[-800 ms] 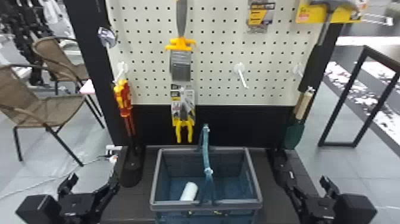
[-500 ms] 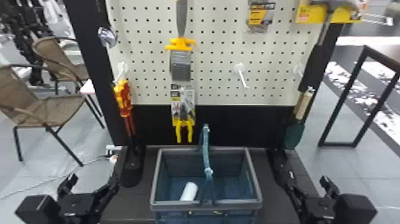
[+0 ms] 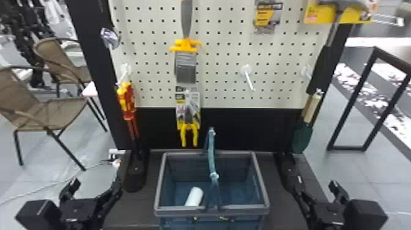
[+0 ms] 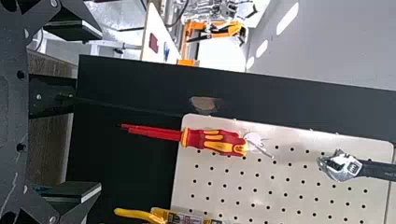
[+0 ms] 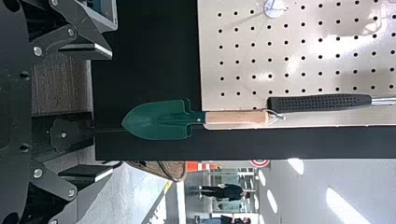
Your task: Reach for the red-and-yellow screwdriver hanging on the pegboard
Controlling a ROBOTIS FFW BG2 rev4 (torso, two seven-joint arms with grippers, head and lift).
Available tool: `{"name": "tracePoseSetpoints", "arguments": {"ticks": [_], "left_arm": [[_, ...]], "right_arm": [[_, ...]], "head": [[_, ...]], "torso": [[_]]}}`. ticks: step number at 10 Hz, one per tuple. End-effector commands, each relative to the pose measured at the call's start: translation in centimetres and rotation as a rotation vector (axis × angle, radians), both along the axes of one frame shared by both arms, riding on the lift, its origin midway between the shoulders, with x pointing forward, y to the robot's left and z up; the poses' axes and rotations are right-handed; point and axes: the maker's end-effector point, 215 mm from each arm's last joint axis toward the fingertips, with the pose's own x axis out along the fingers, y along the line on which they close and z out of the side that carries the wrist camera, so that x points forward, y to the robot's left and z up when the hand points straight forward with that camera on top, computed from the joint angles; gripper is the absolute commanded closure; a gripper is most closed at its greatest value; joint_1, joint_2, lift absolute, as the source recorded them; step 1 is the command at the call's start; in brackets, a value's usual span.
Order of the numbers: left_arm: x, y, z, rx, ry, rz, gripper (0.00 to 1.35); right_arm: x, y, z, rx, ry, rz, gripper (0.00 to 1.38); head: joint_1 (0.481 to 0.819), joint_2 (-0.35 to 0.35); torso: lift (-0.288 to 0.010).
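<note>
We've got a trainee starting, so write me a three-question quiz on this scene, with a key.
1. True or false: the red-and-yellow screwdriver hangs on the pegboard.
2. Which lies in the basket? a) trowel b) white cylinder c) hammer
3. Fill in: the left tool has its fingers ____.

Key: 1 true; 2 b; 3 open.

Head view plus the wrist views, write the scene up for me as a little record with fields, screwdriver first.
target: red-and-yellow screwdriver, tip down on a hook at the pegboard's left
left end effector: open, empty, lower than the screwdriver
right end effector: open, empty, lower than the green trowel
basket: between both end effectors, white cylinder inside
status: screwdriver not yet grasped
</note>
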Motion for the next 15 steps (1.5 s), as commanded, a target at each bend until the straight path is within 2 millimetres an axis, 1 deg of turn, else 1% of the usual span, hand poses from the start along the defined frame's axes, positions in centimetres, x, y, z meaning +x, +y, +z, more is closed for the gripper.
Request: {"name": "tracePoseSetpoints", "arguments": {"ticks": [1,3,4,5,8,11,14,15], "left_arm": [[0.7,1.0,0.9,0.014,-0.002,-0.027,0.16],[2.5,2.7,2.8,0.042,-0.012,-0.123,0.16],[3.4,2.9,3.4,0.042,-0.021,-0.169,0.16],[4.5,2.7,4.1,0.041,-0.028,-0.217,0.16],[8.0,1.0,5.9,0.109,-0.009,-0.367,0.16],[10.3,1.6,6.6,0.131,-0.016,-0.404,0.16],[12.0,1.5,9.1,0.112,-0.046,-0.479,0.16],[12.4,1.0,9.7,0.111,-0.045,-0.513,0.16]], "right_arm": [[0.0,0.0,0.0,0.0,0.0,0.001,0.4],[0.0,0.1,0.0,0.0,0.0,0.002,0.4],[0.0,0.1,0.1,0.002,-0.001,0.002,0.4],[0.0,0.1,0.1,0.0,-0.001,0.002,0.4],[0.1,0.4,0.2,0.0,-0.004,0.007,0.4],[0.1,1.0,0.1,0.003,-0.003,0.025,0.4],[0.1,1.7,0.2,0.004,-0.005,0.045,0.4],[0.1,1.8,0.2,0.004,-0.005,0.048,0.4]], "head": [[0.549,0.0],[0.549,0.0],[0.549,0.0],[0.549,0.0],[0.549,0.0],[0.549,0.0],[0.549,0.0],[0.549,0.0]], "torso": [[-0.1],[-0.1],[-0.1],[-0.1],[-0.1],[-0.1],[-0.1],[-0.1]]}}
